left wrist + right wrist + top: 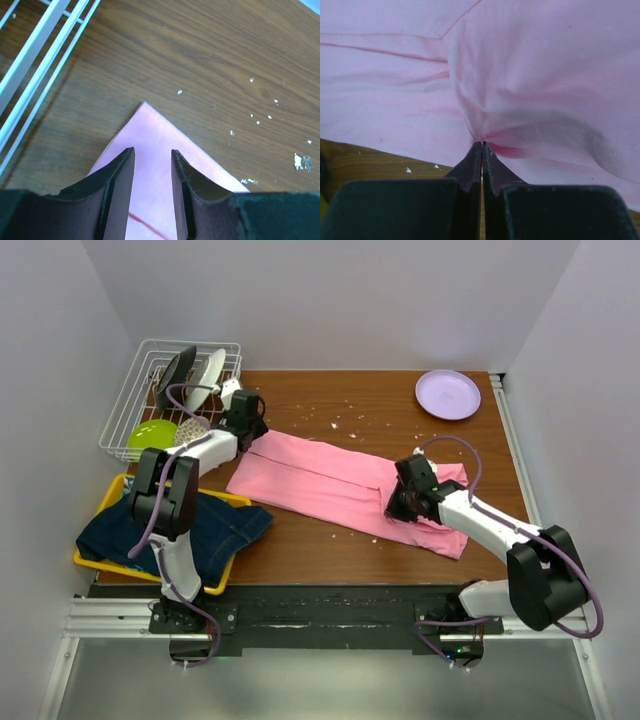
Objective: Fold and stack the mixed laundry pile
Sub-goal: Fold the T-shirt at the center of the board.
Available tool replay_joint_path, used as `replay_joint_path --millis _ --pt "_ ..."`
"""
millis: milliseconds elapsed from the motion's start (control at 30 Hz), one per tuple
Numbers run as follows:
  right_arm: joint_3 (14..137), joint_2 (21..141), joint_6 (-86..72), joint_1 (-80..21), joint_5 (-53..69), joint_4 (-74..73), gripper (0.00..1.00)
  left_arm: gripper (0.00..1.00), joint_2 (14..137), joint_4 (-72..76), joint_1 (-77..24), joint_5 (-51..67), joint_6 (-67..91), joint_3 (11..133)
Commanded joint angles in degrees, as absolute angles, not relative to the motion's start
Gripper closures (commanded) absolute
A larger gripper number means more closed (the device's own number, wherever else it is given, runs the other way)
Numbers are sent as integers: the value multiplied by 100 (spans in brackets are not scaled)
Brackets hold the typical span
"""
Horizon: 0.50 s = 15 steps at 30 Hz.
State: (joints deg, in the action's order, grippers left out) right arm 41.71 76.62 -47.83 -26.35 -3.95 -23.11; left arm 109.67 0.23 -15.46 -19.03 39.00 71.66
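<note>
Two grippers work the pink T-shirt (320,480), which lies folded into a long band across the middle of the table (380,405), running from 10 o'clock to 4 o'clock in your top view. Your right gripper (481,145) is at the 4 o'clock end with its fingers pressed together, no gap between them, nipping a puckered fold of the pink cloth; creases run out from the tips. How much cloth sits between the pads is hidden. Your left gripper (152,155) is at the 10 o'clock corner, its fingers (120,175) parted by a moderate gap and holding nothing, straddling the pointed corner of the shirt. You cannot tell from the wrist view whether the tips touch the cloth or the wood. At 8 o'clock the denim jacket (225,525) lies heaped in the yellow tray (115,490), spilling over its right rim. The left arm crosses it, so most of the tray is covered.
</note>
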Motion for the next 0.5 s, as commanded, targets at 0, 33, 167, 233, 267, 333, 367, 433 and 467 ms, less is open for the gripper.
replay_joint_path --millis 0,33,167,233,267,333,367,433,467 --pt "4289 7392 -4729 -2663 -843 -2505 100 60 11074 88 -1564 -1881 3911 7497" --pt "4315 7392 -4711 -2663 -861 -2522 100 60 11092 79 -1564 -1872 3911 7541" --pt "4500 7497 -4641 -2602 -1221 -2873 100 60 11127 53 -1564 -1846 3867 7603" --pt "4491 7445 -4667 -2540 -1213 -2883 100 60 11136 44 -1556 -1854 3858 7611" --pt "4483 7410 -4684 -2514 -1239 -2900 100 59 11136 44 -1556 -1854 3850 7620" --pt "4465 7357 -4580 -2409 -1266 -2927 100 59 11127 35 -1547 -1863 3850 7611" --pt "4474 7339 -4527 -2417 -1274 -2944 100 59 11136 44 -1547 -1872 3832 7620" --pt "4500 7365 -4413 -2408 -1152 -2910 95 59 11171 53 -1547 -1872 3832 7620" --pt "4517 7374 -4395 -2417 -1090 -2900 90 59 11188 53 -1538 -1872 3849 7629"
